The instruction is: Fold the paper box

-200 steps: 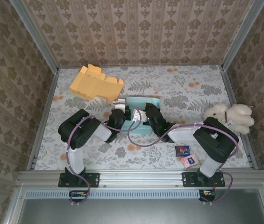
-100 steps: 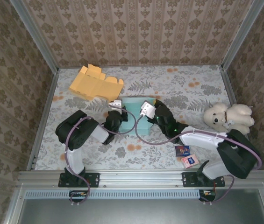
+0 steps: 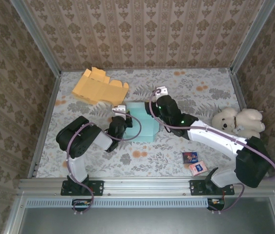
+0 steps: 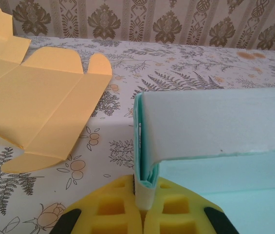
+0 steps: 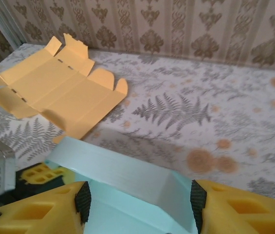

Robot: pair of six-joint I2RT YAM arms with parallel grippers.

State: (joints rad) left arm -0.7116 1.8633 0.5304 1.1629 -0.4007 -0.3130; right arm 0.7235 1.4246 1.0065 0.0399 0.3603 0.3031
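The left gripper (image 4: 145, 192) pinches an upright edge of the teal paper box (image 4: 215, 126), jaws closed on it. The right gripper (image 5: 139, 200) hangs open over the box's raised flap, holding nothing

No legible text, label, brand or number anywhere. Two small cards (image 3: 190, 157) (image 3: 197, 168), near right: colour print, dark one and pink one, too small to read. Teal paper box (image 3: 147, 129), centre: plain faces. Orange flat carton (image 3: 98, 87), far left: plain, only cut slots and fold lines.
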